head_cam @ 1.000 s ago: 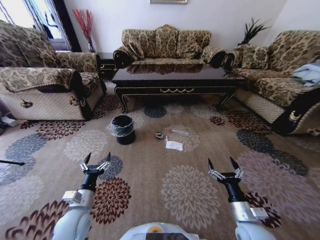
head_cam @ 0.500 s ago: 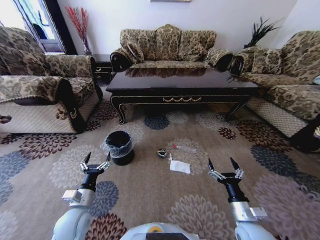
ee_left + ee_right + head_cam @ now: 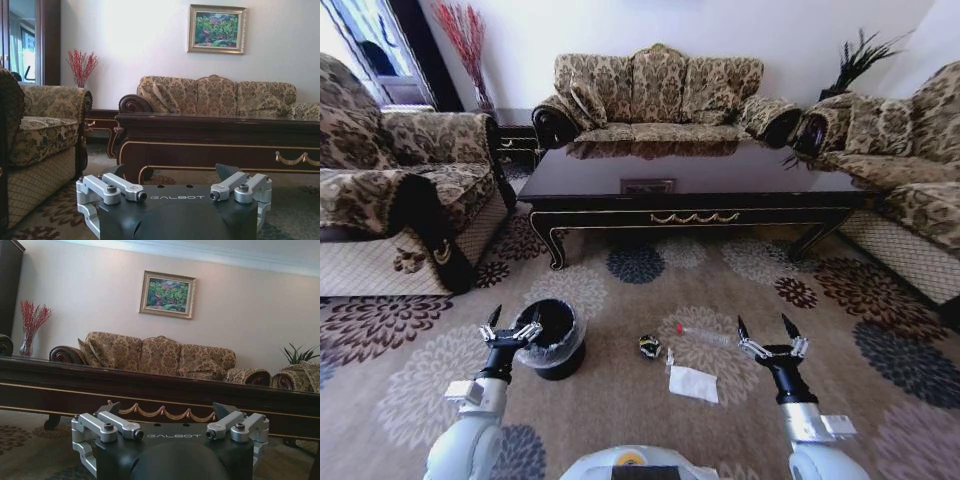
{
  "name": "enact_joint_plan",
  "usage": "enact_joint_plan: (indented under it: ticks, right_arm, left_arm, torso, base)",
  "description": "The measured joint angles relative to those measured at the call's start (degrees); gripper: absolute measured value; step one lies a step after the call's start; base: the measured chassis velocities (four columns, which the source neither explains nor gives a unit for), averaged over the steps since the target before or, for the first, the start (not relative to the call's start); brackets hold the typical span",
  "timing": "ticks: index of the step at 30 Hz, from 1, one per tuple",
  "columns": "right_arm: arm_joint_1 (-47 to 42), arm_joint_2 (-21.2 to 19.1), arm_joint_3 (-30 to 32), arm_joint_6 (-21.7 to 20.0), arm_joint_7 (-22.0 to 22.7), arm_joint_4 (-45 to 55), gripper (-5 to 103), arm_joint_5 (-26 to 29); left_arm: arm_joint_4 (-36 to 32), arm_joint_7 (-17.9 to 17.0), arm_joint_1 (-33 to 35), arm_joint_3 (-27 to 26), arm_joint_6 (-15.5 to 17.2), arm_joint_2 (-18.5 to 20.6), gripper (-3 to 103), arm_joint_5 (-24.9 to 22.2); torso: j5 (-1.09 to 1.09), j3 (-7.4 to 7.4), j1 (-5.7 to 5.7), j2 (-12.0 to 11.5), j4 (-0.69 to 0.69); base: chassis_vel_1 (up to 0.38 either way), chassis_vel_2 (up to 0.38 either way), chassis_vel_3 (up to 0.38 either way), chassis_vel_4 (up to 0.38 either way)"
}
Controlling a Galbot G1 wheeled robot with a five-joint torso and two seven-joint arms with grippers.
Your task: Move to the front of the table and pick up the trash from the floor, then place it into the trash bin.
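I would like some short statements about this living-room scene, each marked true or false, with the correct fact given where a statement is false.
1. The trash bin stands on the floor, nearer the left pincer than the right pincer. True.
2. The white paper square lies on the table. False: it lies on the floor.
3. Both pincers are open and hold nothing. True.
4. The dark wrapper ball is inside the bin. False: it lies on the floor, between the bin and the paper.
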Motion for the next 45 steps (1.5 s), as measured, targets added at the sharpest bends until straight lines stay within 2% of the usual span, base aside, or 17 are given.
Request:
enact_joint_plan:
  ticks: [5,9,13,14,17,18,21,22,23,24,25,26,27,28,34,40,45]
  right_arm:
    - [-0.17,0.09,0.08,0.07,-0.01,0.09,100,-0.11]
    - [-0.3,0.07,0.16,0.16,0.0,0.13,100,-0.22]
    - [-0.38,-0.09,0.19,0.32,-0.01,0.3,100,-0.28]
    - [-0.38,-0.09,0.19,0.32,-0.01,0.3,100,-0.28]
    - [-0.38,-0.12,0.19,0.42,-0.01,0.3,100,-0.31]
    - [-0.38,-0.12,0.19,0.42,-0.01,0.3,100,-0.31]
    - [-0.41,-0.13,0.18,0.61,-0.02,0.3,100,-0.34]
    - [-0.41,-0.13,0.18,0.61,-0.02,0.3,100,-0.34]
    - [-0.42,-0.1,0.19,0.73,-0.03,0.3,100,-0.34]
    - [-0.44,-0.08,0.2,0.83,-0.03,0.3,100,-0.34]
    - [-0.44,-0.07,0.2,0.92,-0.03,0.3,100,-0.33]
    - [-0.44,-0.07,0.2,0.92,-0.03,0.3,100,-0.33]
    - [-0.46,-0.05,0.22,1.14,-0.03,0.2,100,-0.32]
    - [-0.47,-0.05,0.22,1.25,-0.03,0.05,100,-0.32]
    - [-0.04,-0.38,-0.24,1.34,-0.06,-0.56,100,-0.3]
    - [0.51,-0.97,-0.79,1.26,-0.08,-1.43,100,-0.31]
    - [0.92,-1.24,-1.58,1.08,-0.11,-1.64,100,-0.39]
  left_arm:
    - [-0.04,-2.71,-0.71,-0.33,0.65,0.71,100,-0.6]
    - [-1.13,-6.25,-2.44,-1.44,3.45,3.24,100,-4.2]
    - [-1.53,-17.22,-8.0,-4.01,14.21,11.96,100,-15.03]
    - [-1.53,-17.22,-8.0,-4.01,14.21,11.96,100,-15.03]
    - [0.23,-21.4,-11.47,-5.9,21.37,17.71,100,-23.7]
    - [0.23,-21.4,-11.47,-5.9,21.37,17.71,100,-23.7]
    - [0.02,-28.62,-14.55,-5.98,33.87,23.77,100,-33.7]
    - [0.02,-28.62,-14.55,-5.98,33.87,23.77,100,-33.7]
    - [-0.41,-33.43,-15.8,-5.72,39.23,26.36,100,-38.7]
    - [-0.61,-37.3,-16.74,-5.58,42.9,28.35,100,-43.05]
    - [-0.64,-39.28,-17.22,-5.45,44.61,29.46,100,-45.52]
    - [-0.64,-39.28,-17.22,-5.45,44.61,29.46,100,-45.52]
    - [-0.25,-42.29,-18.33,-5.07,46.59,31.7,100,-50.42]
    - [0.75,-43.27,-19.17,-4.43,47.33,33.13,100,-53.03]
    - [6.7,-45.26,-20.84,-1.31,47.44,36.32,100,-59.64]
    - [10.12,-44.9,-20.41,0.9,47.15,38.92,100,-62.36]
    - [11.93,-41.28,-21.23,4.24,46.9,40.76,100,-61.58]
  torso:
    - [0.01,-0.06,-0.06,0.04,-0.01]
    - [0.01,-0.06,-0.07,0.04,-0.01]
    - [-0.01,-0.02,-0.04,0.04,-0.01]
    - [-0.01,-0.02,-0.04,0.04,-0.01]
    - [-0.02,-0.02,-0.04,0.03,-0.01]
    - [-0.02,-0.02,-0.04,0.03,-0.01]
    - [0.0,-0.02,-0.04,0.03,-0.01]
    - [0.0,-0.02,-0.04,0.03,-0.01]
    - [0.0,-0.02,-0.04,0.03,-0.01]
    - [0.0,-0.02,-0.03,0.03,-0.01]
    - [0.01,-0.02,-0.04,0.03,-0.01]
    - [0.01,-0.02,-0.04,0.03,-0.01]
    - [0.01,-0.02,-0.04,0.03,-0.01]
    - [0.02,-0.02,-0.04,0.03,-0.01]
    - [-0.01,-0.01,-0.03,0.03,-0.01]
    - [0.0,-0.02,-0.03,0.03,0.0]
    - [0.01,-0.02,-0.03,0.03,-0.02]
  base:
    - [0.033,-0.032,-0.027,0.029]
    - [0.019,-0.026,-0.021,0.035]
    - [0.0,0.0,0.0,0.0]
    - [0.0,0.0,0.0,0.0]
    - [0.0,0.0,0.0,0.0]
    - [0.0,0.0,0.0,0.0]
    - [0.0,0.0,0.0,0.0]
    - [0.0,0.0,0.0,0.0]
    - [0.0,0.0,0.0,0.0]
    - [0.0,0.0,0.0,0.0]
    - [0.0,0.0,0.0,0.0]
    - [0.0,0.0,0.0,0.0]
    - [0.0,0.0,0.0,0.0]
    - [0.0,0.0,0.0,0.0]
    - [0.0,0.0,0.0,0.0]
    - [0.0,0.0,0.0,0.0]
    - [0.0,0.0,0.0,0.0]
